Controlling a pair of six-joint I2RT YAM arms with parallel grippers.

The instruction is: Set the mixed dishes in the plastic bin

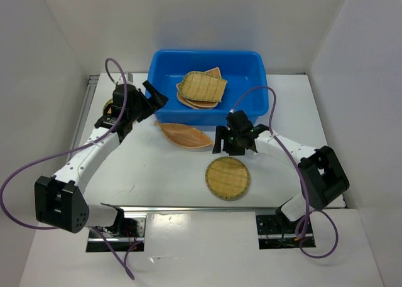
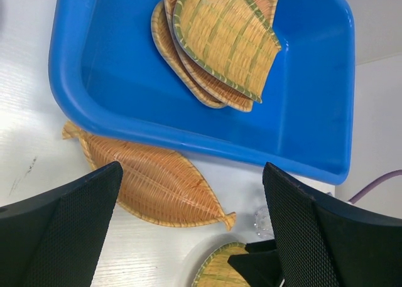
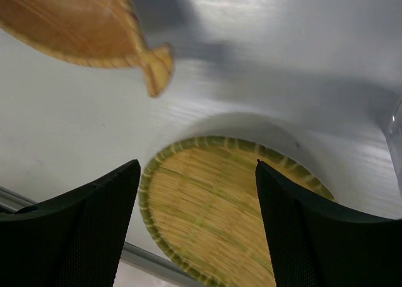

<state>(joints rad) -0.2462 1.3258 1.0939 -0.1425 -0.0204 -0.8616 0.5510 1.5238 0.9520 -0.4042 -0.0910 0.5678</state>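
Bin (image 1: 164,67): far edge, trays (image 1: 202,88) stacked inside. Leaf tray (image 1: 184,135) beside it; round tray (image 1: 228,177) toward near edge. Left gripper (image 2: 191,171), right gripper (image 3: 196,167): spread, empty.

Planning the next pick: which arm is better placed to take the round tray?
Right. The right gripper, open, hangs just above the round tray, which shows between its fingers in the right wrist view. The left gripper sits by the bin, nearer the leaf-shaped tray.

White arms (image 1: 94,146), black joints (image 1: 61,202), purple cables (image 1: 305,199)
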